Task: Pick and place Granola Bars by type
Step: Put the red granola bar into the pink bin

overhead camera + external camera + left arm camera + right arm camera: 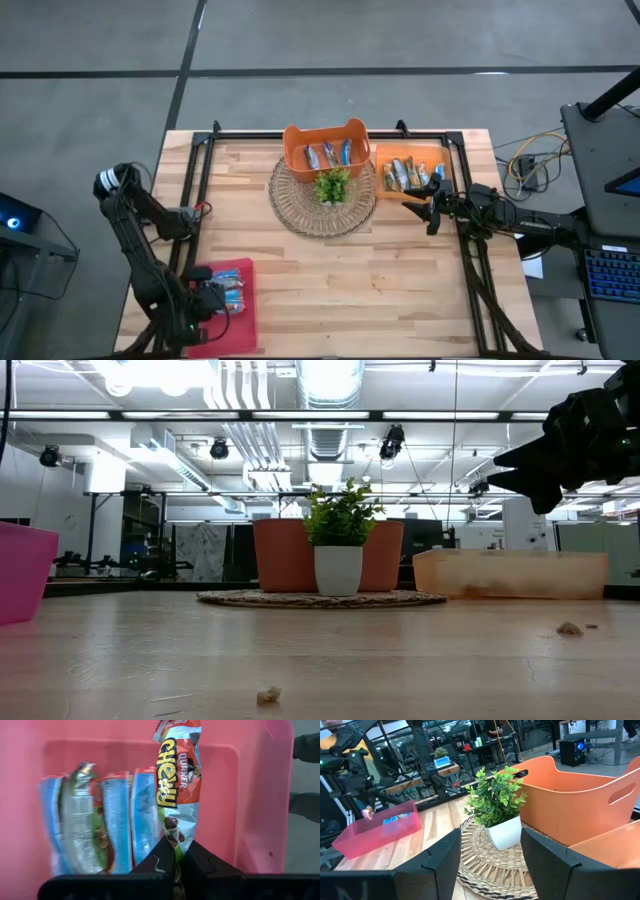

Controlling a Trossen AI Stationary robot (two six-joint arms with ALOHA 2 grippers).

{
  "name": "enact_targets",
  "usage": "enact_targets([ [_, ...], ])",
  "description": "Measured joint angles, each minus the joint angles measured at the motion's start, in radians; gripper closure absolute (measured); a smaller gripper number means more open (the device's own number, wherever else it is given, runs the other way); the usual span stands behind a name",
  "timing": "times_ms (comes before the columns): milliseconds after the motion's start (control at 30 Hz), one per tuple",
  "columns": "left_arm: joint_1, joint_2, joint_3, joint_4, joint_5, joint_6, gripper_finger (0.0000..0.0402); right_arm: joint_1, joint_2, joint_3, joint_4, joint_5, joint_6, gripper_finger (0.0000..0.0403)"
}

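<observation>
Left gripper (175,865) is down over the pink bin (260,795) at the near left corner of the table, fingers pinched tight on one end of a Quaker Chewy bar (177,785), red and silver wrapper hanging down in the air over the bin. Below it in the bin lie more granola bars (100,820), blue-white wrappers side by side, touching one another. Over on the far right, the right gripper (432,205) hangs above the table with its jaws apart and nothing between them, just beside the shallow orange tray (432,153) that holds brownish-tan bars (405,175). Next to that tray sits the taller orange basket (325,133) with blue-wrapped bars (330,155) inside, right behind the small potted plant (333,186) on its round woven mat (300,205), centre back of the wooden table (380,290)
</observation>
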Motion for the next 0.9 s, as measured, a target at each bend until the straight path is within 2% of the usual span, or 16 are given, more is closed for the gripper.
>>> enact_targets([
  [267, -0.005, 0.094, 0.0, 0.053, 0.018, 0.002, 0.0401, 0.0, 0.0, 0.0, 0.0, 0.0, 0.0, 0.0207],
  [733, -0.026, 0.227, -0.027, 0.141, 0.112, 0.008, 0.0401, 0.0, 0.0, 0.0, 0.0, 0.0, 0.0, 0.0207],
  [900, -0.018, 0.228, -0.07, 0.218, 0.199, 0.0, 0.0397, 0.0, 0.0, 0.0, 0.0, 0.0, 0.0, 0.0207],
])
